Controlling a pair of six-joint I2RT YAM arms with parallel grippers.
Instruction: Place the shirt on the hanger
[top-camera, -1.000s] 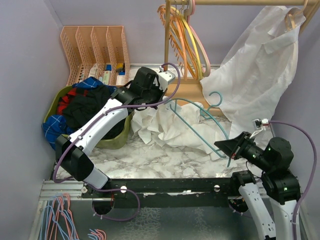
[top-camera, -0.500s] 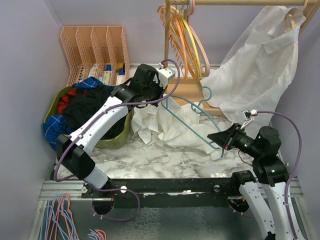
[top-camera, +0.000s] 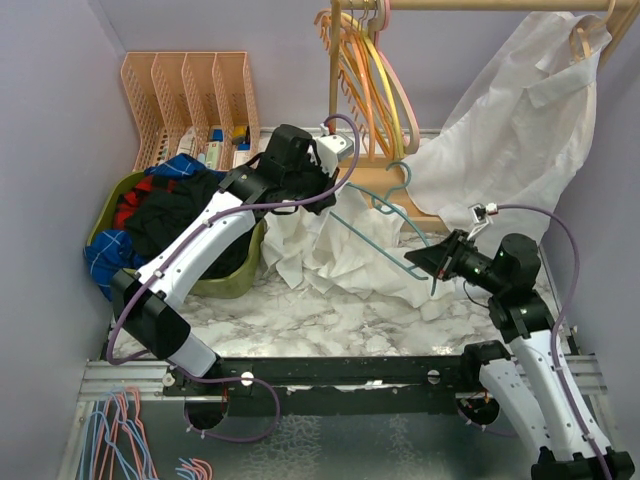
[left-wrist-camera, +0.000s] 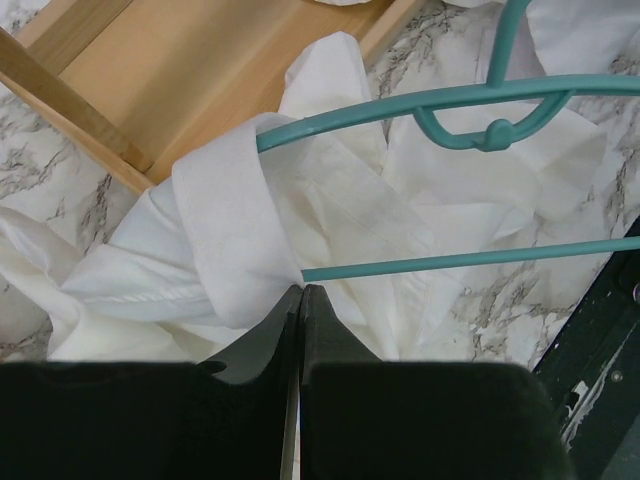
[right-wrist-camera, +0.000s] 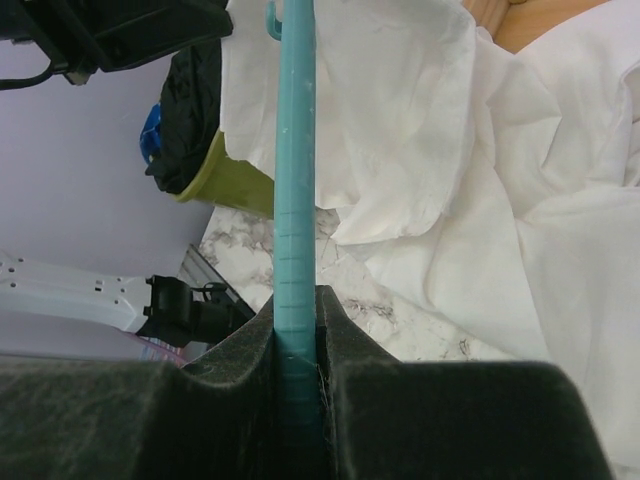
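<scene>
Grips show in wrist cams only: right jaws clamp teal hanger (right-wrist-camera: 296, 150) bar — left jaws closed, pinching white shirt (left-wrist-camera: 330, 230) collar fold, fabric crumpled just ahead.

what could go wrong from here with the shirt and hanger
1. The left gripper pinches only a thin fold of the shirt; it might slip free.
2. The right gripper holds the hanger near one end, so it may pivot and its arm slide out from under the fold.

left wrist view | hanger (left-wrist-camera: 400, 103) hook: cut by top edge | hanger shoulder end: hidden under shirt (left-wrist-camera: 230, 220) collar fold
</scene>
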